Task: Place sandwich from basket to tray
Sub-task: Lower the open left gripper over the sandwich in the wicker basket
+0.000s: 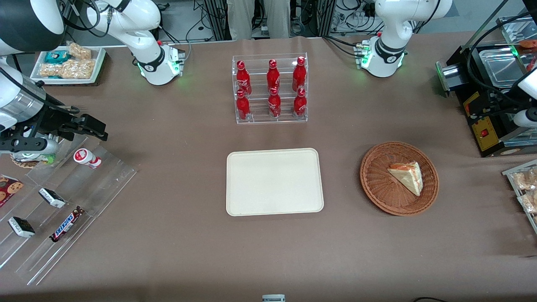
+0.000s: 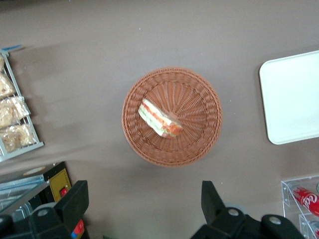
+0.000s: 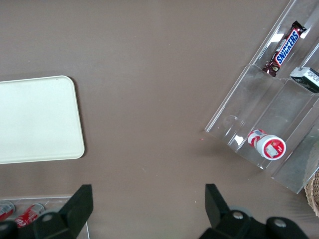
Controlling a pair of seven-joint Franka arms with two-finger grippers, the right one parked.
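Observation:
The sandwich (image 1: 407,177), a pale wedge with an orange-red stripe, lies in the round wicker basket (image 1: 379,184) toward the working arm's end of the table. The cream tray (image 1: 275,182) lies flat beside the basket at the table's middle, with nothing on it. My left gripper (image 2: 144,199) hangs high above the table, open and empty, its camera centred on the basket (image 2: 199,144) and the sandwich (image 2: 159,118). The tray's edge (image 2: 294,99) also shows in the left wrist view. The front view shows only part of the arm at its edge.
A clear rack of red cola bottles (image 1: 270,88) stands farther from the front camera than the tray. A black machine (image 1: 486,121) and a rack of bagged snacks (image 1: 524,184) flank the basket. A clear stepped rack with candy bars (image 1: 63,201) lies toward the parked arm's end.

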